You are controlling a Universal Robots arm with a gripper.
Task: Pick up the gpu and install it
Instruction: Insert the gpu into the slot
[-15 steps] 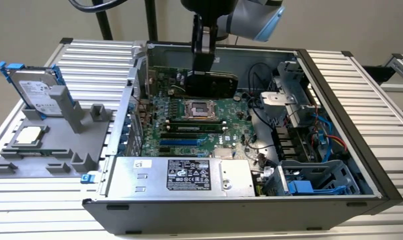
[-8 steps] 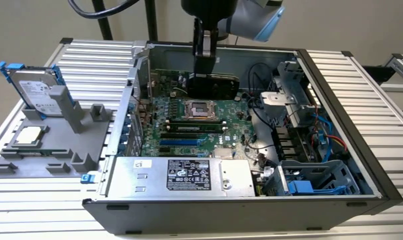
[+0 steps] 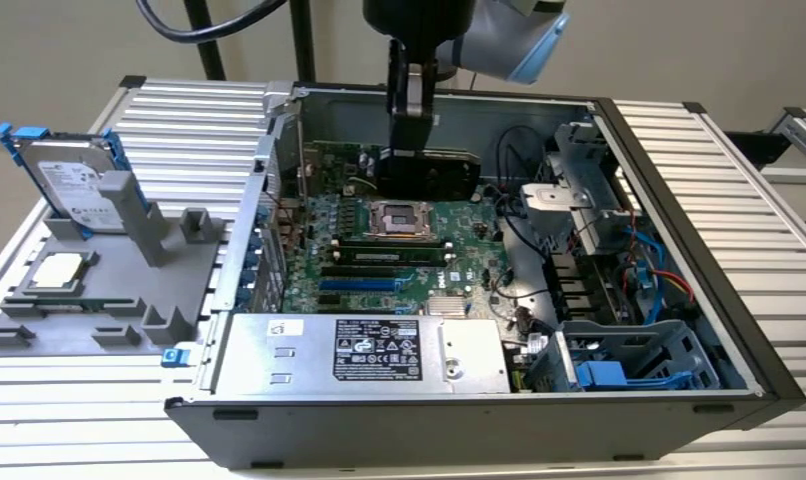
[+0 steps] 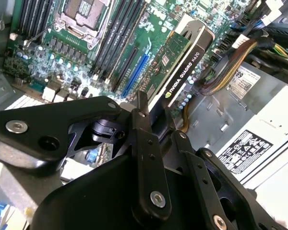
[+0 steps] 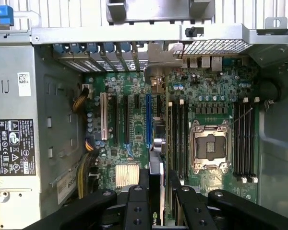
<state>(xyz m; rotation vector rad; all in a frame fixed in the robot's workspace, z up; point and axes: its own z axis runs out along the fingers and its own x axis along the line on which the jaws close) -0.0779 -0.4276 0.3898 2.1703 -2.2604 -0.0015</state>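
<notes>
The gpu [image 3: 430,175] hangs upright over the motherboard [image 3: 376,262] inside the open computer case [image 3: 670,260], near the CPU socket [image 3: 403,217]. My gripper [image 3: 410,125] is shut on its upper edge. In the second wrist view the gpu [image 4: 182,64] shows its green board and black shroud, reaching from my gripper [image 4: 158,120] toward the board. The first wrist view shows the gpu [image 5: 156,191] edge-on between my fingers [image 5: 137,201], roughly in line with the long blue slot [image 5: 148,120] and above it.
The power supply [image 3: 363,350] fills the case's near side. A drive cage [image 3: 630,360] and cables [image 3: 643,270] sit at the exterior view's right. Outside the case, a grey stand [image 3: 96,300] holds a hard drive with blue rails [image 3: 76,185].
</notes>
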